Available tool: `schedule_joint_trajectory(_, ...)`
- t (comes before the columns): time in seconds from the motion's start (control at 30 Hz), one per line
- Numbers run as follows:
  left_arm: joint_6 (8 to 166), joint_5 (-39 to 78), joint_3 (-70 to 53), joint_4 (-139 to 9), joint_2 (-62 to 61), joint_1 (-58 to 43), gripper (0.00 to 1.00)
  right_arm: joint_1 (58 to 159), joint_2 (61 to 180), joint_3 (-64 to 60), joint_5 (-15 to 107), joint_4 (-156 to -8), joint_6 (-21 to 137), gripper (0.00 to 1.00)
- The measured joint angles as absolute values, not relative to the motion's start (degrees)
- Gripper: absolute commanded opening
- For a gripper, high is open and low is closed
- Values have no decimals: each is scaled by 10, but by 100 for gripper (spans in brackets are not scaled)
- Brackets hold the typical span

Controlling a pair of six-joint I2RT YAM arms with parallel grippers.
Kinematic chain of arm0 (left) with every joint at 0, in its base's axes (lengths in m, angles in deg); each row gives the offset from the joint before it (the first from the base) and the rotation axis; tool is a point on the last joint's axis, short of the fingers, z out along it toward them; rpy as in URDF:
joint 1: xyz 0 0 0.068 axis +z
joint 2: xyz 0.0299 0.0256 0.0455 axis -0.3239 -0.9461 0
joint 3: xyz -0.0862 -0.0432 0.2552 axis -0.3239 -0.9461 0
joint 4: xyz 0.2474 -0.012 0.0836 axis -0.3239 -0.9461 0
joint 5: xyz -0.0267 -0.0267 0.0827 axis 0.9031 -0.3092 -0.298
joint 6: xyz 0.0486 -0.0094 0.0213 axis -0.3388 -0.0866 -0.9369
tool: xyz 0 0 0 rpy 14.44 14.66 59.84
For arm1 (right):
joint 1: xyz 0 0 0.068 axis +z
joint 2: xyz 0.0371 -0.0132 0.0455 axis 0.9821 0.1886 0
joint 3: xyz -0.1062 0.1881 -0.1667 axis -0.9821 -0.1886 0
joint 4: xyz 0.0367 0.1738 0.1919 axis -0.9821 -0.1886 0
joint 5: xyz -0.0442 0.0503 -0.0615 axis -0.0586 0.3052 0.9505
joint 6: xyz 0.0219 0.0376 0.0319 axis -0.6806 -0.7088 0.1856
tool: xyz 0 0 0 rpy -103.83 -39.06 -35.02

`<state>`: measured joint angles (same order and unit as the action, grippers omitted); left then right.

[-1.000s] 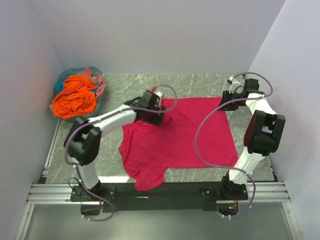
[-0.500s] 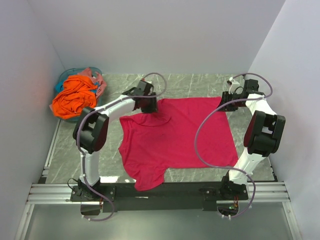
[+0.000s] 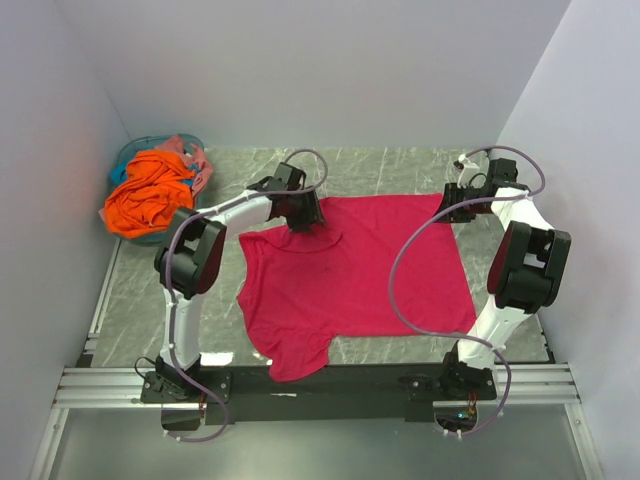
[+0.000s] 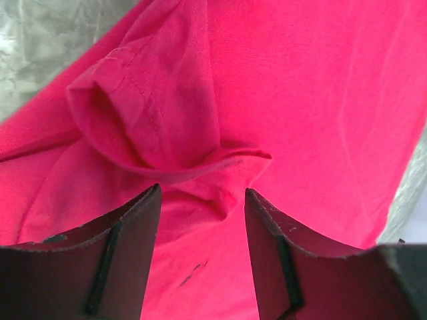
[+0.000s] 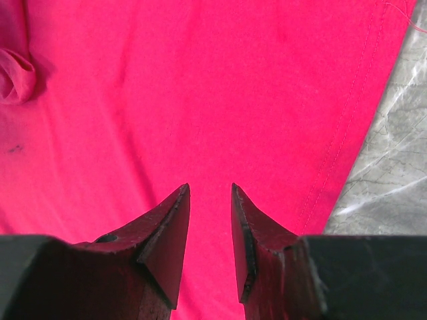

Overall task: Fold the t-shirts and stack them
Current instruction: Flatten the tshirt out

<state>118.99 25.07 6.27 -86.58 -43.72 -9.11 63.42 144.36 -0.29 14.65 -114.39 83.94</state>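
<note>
A crimson-pink t-shirt (image 3: 350, 270) lies spread flat on the marble table. My left gripper (image 3: 300, 212) is at its far left corner, open, low over a bunched sleeve (image 4: 143, 113); nothing is between its jaws (image 4: 203, 193). My right gripper (image 3: 455, 205) is at the shirt's far right corner, its jaws slightly apart and empty (image 5: 210, 190) above flat cloth near the hem (image 5: 347, 133). A bright orange t-shirt (image 3: 150, 195) and a paler salmon-pink one (image 3: 192, 150) lie crumpled in the basket.
The round teal basket (image 3: 125, 162) stands at the far left corner against the white walls. Bare marble table (image 3: 150, 290) lies left of the shirt and along the far edge. A metal rail (image 3: 320, 385) runs along the near edge.
My left gripper moved back and to the left over the shirt's far left corner, then slightly right. That shoulder of the shirt now lies more spread out. The right arm has not moved.
</note>
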Motion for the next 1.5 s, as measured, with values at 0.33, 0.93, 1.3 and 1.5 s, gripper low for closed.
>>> schedule_joint_trajectory(0.33,1178,198,169,-927,-498,-100,60,634,1444,-3,145,-1144,839,39)
schedule_joint_trajectory(0.93,1130,158,208,-1012,-510,-101,60,634,1444,-3,142,-1143,839,38)
schedule_joint_trajectory(1.3,1123,155,222,-1036,-505,-101,59,634,1442,-4,140,-1143,839,38)
schedule_joint_trajectory(1.5,1122,157,252,-1042,-533,-104,53,634,1441,-4,137,-1143,839,39)
